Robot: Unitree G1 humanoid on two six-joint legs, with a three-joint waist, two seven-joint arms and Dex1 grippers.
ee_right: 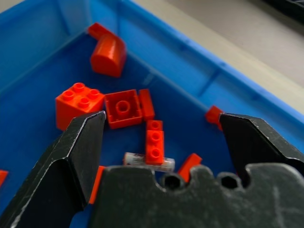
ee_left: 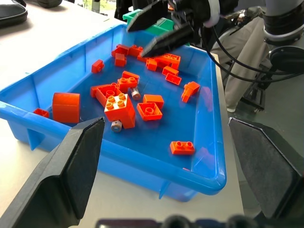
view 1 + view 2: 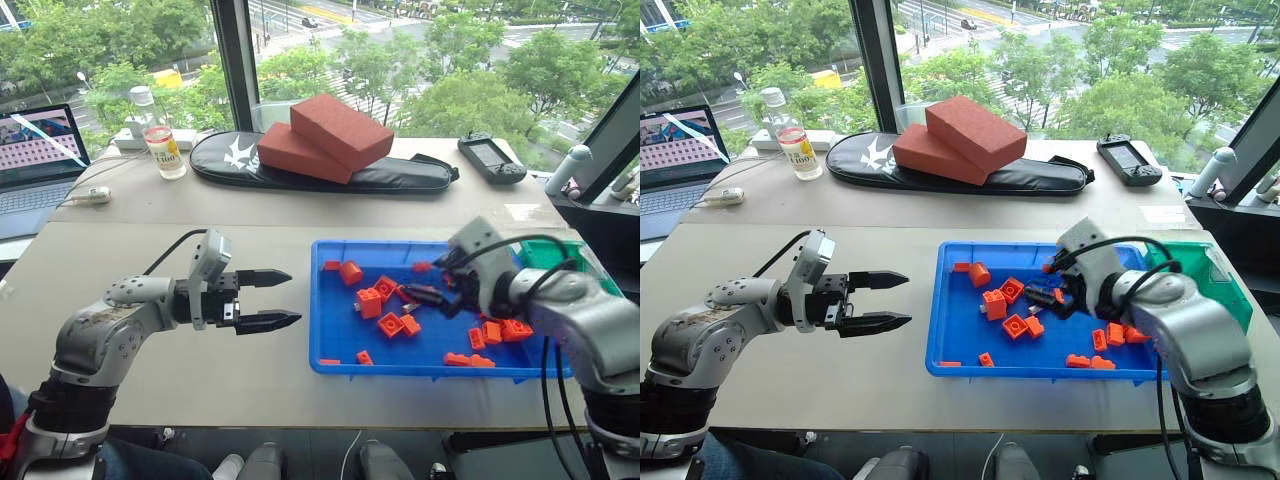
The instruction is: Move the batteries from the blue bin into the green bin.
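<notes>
The blue bin (image 3: 400, 368) lies on the table in front of me, to the right, scattered with orange bricks (image 3: 369, 302). One battery (image 1: 137, 159) lies on the bin floor, half under a small orange brick, just below my right gripper (image 1: 161, 121). That gripper hangs open over the middle of the bin with nothing between its fingers. One more battery lies beside the big orange bricks. The green bin (image 3: 1210, 265) stands against the blue bin's far right corner, behind my right arm. My left gripper (image 3: 295, 296) is open and empty, level over bare table left of the blue bin.
At the back of the table are a laptop (image 3: 35, 150), a water bottle (image 3: 165, 140), two red blocks (image 3: 325, 135) stacked on a black bag (image 3: 400, 178), and a handheld console (image 3: 492, 158). A window runs behind the table.
</notes>
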